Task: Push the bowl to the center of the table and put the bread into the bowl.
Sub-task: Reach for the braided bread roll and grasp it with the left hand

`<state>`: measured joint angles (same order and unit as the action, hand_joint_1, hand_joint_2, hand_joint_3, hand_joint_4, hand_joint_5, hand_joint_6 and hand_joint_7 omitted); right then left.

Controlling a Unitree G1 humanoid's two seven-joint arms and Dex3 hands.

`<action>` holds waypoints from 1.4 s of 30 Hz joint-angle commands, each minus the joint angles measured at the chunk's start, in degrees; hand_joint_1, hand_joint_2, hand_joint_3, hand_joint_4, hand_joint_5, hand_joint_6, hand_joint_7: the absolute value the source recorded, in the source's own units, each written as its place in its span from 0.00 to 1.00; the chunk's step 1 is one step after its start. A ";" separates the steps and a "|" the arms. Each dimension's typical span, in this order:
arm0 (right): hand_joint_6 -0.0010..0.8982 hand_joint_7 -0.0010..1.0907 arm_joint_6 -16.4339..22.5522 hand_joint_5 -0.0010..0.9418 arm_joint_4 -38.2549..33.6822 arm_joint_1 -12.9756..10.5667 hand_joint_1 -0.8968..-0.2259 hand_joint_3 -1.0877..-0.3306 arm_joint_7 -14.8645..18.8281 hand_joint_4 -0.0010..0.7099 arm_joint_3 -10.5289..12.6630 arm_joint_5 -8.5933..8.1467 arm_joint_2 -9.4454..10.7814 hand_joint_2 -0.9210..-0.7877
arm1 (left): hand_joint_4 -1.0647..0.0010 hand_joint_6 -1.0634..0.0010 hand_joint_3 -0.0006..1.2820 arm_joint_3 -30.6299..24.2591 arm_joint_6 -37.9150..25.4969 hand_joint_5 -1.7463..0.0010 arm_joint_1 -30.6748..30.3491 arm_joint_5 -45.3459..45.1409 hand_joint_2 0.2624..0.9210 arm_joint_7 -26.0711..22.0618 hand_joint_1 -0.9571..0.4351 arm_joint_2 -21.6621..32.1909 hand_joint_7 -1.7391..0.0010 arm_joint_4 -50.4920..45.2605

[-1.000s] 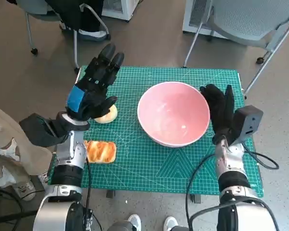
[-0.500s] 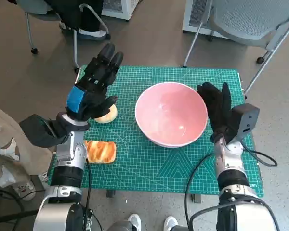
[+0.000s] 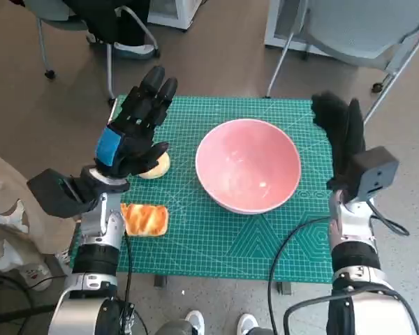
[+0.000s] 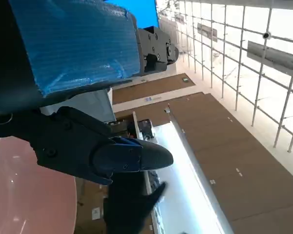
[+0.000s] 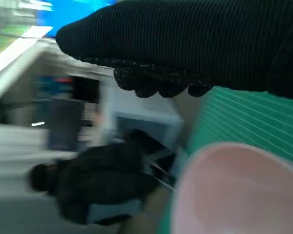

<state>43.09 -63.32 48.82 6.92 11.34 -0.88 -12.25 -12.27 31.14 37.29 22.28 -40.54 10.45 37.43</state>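
Sitting near the middle of the green mat (image 3: 195, 244), the pink bowl (image 3: 248, 164) rests untouched. The right hand (image 3: 341, 132) hovers beside the bowl, apart from its rim, fingers straight and together, holding nothing. The left hand (image 3: 134, 129) hangs above a round bun (image 3: 156, 166), fingers extended and empty. The bread (image 3: 145, 218) lies near the mat's left edge, well apart from the bowl.

Honestly there was nothing readable anywhere. The green cutting mat (image 3: 216, 237) only had a printed grid and diagonal lines, any tiny ruler numbers were too small to make out, and the wrist views showed no legible signs.
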 commanded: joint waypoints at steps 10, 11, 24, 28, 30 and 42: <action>0.18 0.17 4.89 0.01 16.14 -6.55 0.25 0.31 9.44 0.24 -4.98 -3.83 2.36 0.00 | 1.00 0.83 0.26 0.99 0.83 1.00 -0.14 -1.20 1.00 1.76 0.25 -1.07 0.99 -0.77; 0.18 0.17 4.78 0.00 16.70 -6.79 0.25 0.32 10.04 0.24 -5.08 -4.24 2.34 0.00 | 1.00 0.83 0.26 0.96 0.93 1.00 -0.09 -1.21 1.00 1.71 0.25 -1.05 0.99 -0.50; 0.16 0.19 3.31 0.01 19.24 -7.59 0.28 0.33 11.36 0.26 -5.35 -5.66 2.25 0.00 | 1.00 0.82 0.25 0.66 0.50 1.00 -0.25 -1.23 1.00 1.40 0.25 -0.88 0.99 -0.44; 0.16 0.19 2.96 0.01 19.93 -8.03 0.28 0.33 10.66 0.26 -5.46 -5.21 2.40 0.00 | 1.00 0.82 0.25 0.54 0.70 1.00 -0.55 -1.13 1.00 1.13 0.24 -0.68 0.99 -0.52; 0.16 0.20 3.02 0.01 20.04 -8.20 0.28 0.33 10.36 0.26 -5.54 -4.93 2.48 0.00 | 1.00 0.82 0.24 0.53 0.54 1.00 -1.00 -1.17 1.00 1.17 0.24 -0.45 0.99 -1.31; 0.15 0.21 1.63 0.01 22.45 -9.37 0.28 0.33 9.99 0.26 -6.16 -4.91 2.81 0.00 | 1.00 0.98 0.06 2.30 -14.79 1.00 -14.02 -28.43 0.87 5.39 0.13 20.35 1.00 -34.94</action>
<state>46.29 -41.78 41.51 17.45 5.66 -6.50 -9.88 -9.96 27.49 30.11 7.08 -35.55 18.60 21.61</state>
